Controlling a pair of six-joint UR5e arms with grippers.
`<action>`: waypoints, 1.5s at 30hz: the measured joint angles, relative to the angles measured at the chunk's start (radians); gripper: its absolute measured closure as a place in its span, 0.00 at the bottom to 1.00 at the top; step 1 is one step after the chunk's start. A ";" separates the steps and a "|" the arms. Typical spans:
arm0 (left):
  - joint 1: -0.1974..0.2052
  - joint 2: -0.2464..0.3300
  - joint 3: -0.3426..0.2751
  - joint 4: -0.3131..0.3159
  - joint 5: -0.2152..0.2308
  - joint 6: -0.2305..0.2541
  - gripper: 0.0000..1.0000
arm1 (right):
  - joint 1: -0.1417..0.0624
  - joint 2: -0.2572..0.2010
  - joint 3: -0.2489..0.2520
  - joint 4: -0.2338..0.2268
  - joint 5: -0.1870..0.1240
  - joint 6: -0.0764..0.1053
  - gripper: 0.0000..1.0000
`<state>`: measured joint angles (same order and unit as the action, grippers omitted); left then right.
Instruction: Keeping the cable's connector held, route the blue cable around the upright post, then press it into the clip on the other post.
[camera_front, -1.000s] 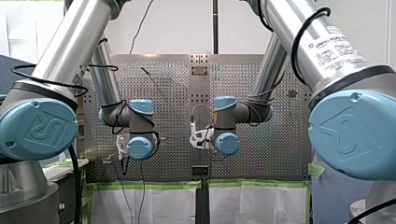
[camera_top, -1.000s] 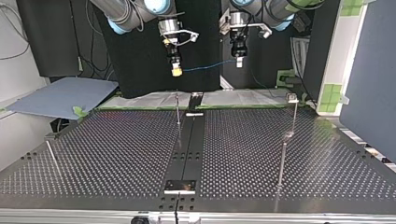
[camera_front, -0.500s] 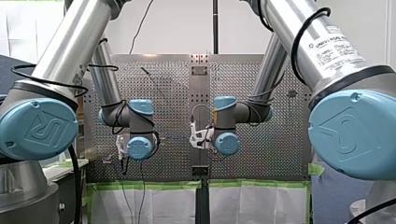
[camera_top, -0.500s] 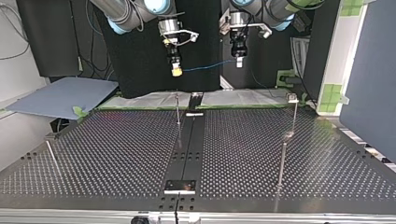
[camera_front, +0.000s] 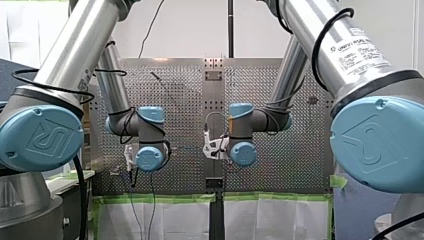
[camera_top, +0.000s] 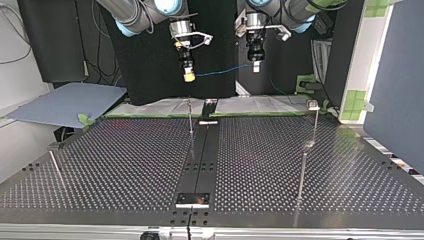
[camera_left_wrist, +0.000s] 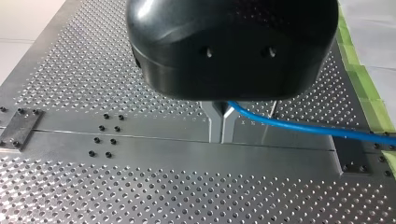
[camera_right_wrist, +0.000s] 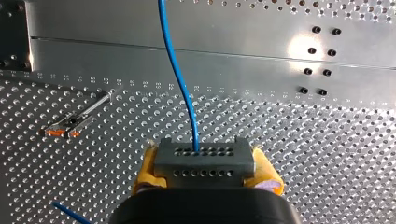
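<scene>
Vertically hung, the right gripper (camera_right_wrist: 205, 171) clamps the grey, holed connector block (camera_right_wrist: 204, 158) between yellow pads (camera_right_wrist: 144, 171); the left gripper (camera_left_wrist: 221, 134) pinches the thin blue cable (camera_left_wrist: 299, 127).

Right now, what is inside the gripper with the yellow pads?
A grey rectangular connector with rows of holes is clamped in my right gripper; the blue cable leaves it. The gripper's black body hides its back end.

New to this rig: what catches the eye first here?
A blue cable hangs stretched between the two raised grippers, above the table's far side in the top view. My right gripper clamps its grey connector between yellow pads; my left gripper pinches the cable. Thin upright posts stand free on the perforated table.
</scene>
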<state>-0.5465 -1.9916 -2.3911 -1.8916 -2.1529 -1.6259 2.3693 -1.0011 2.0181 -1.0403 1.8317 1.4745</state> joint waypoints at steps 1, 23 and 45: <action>0.000 0.000 0.000 0.000 0.000 0.000 1.00 | 0.000 0.000 0.000 0.000 0.000 0.000 1.00; 0.004 -0.011 -0.002 -0.003 0.000 0.003 1.00 | 0.000 0.000 0.000 0.000 0.000 0.000 1.00; 0.006 -0.101 -0.003 -0.005 0.000 0.005 1.00 | 0.000 0.000 0.000 0.000 0.000 0.000 1.00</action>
<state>-0.5403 -2.0926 -2.3942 -1.8962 -2.1529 -1.6214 2.3693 -1.0011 2.0180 -1.0402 1.8317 1.4744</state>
